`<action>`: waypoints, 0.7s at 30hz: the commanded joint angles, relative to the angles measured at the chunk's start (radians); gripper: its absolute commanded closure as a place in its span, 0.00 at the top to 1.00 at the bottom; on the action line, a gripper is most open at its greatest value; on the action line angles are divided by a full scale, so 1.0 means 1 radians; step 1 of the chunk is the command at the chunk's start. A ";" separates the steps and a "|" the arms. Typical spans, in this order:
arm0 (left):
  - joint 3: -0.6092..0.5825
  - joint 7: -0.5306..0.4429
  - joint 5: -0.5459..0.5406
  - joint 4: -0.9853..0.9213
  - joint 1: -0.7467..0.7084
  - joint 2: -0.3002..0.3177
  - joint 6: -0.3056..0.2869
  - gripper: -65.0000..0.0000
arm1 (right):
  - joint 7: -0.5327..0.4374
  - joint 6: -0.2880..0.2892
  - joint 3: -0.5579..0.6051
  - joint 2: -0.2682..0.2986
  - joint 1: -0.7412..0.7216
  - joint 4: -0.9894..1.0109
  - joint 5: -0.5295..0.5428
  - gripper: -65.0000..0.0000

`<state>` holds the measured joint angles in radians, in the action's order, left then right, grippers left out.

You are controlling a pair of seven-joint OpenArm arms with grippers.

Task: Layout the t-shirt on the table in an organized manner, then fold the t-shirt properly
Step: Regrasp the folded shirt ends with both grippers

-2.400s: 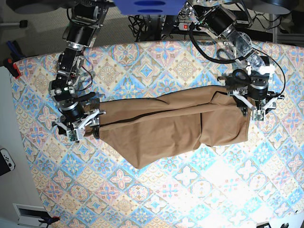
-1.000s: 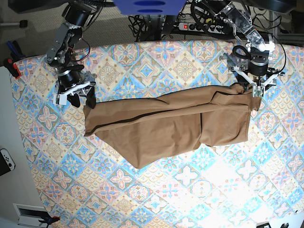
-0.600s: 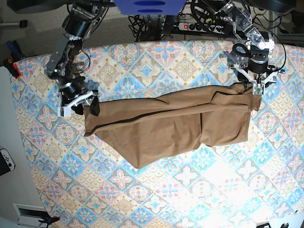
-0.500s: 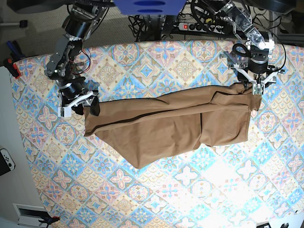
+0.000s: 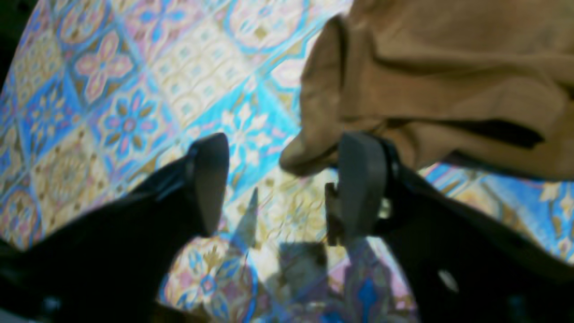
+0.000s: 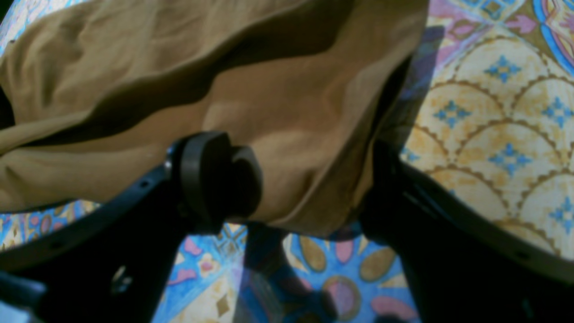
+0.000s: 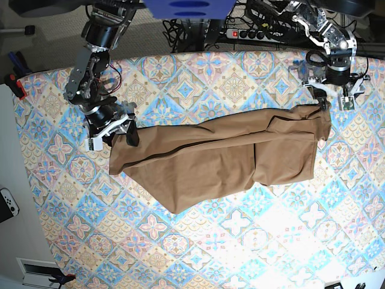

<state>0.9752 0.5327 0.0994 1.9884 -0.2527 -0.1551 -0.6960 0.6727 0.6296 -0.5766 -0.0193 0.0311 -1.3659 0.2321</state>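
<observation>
The left gripper point(image 5: 280, 188) has its jaws spread wide and grips nothing; a corner of the tan t-shirt point(image 5: 439, 89) hangs just beside one fingertip, touching or nearly touching it. The right gripper point(image 6: 309, 179) also has its jaws well apart, straddling the shirt's other end, with cloth bunched between the fingers and pressed against one pad; whether that counts as a real grip cannot be told.

Further out, in the overhead view, the t-shirt point(image 7: 222, 159) lies stretched in a long, creased band across the middle of the patterned table point(image 7: 198, 253), one flap sagging toward the near edge. The right gripper point(image 7: 111, 129) sits at one end of the shirt, the left gripper point(image 7: 329, 90) at the other end.

Risks, as a judgement: the loose corner by the left gripper could snag on a fingertip and drag out of place. If the right jaws close on several bunched layers, pulling could twist the shirt rather than flatten it.
</observation>
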 commanded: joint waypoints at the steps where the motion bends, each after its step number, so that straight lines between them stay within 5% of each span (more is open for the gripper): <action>1: -0.005 -0.023 -0.020 0.013 0.000 0.001 -0.002 0.68 | -0.005 0.002 -0.003 0.006 -0.010 -0.011 0.005 0.64; 8: -0.063 -0.024 -0.016 -0.090 -0.007 0.099 -0.002 0.87 | -0.003 0.002 -0.001 0.006 -0.009 -0.011 0.005 0.64; 21: -0.072 -0.032 -0.019 -0.272 0.060 0.208 -0.002 0.88 | -0.006 0.000 -0.001 0.006 0.023 -0.016 0.003 0.64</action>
<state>0.9024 0.5262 0.0998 1.6997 -0.2028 0.0399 -0.7021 0.6498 0.6327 -0.5762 -0.0170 0.0582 -1.3697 0.2424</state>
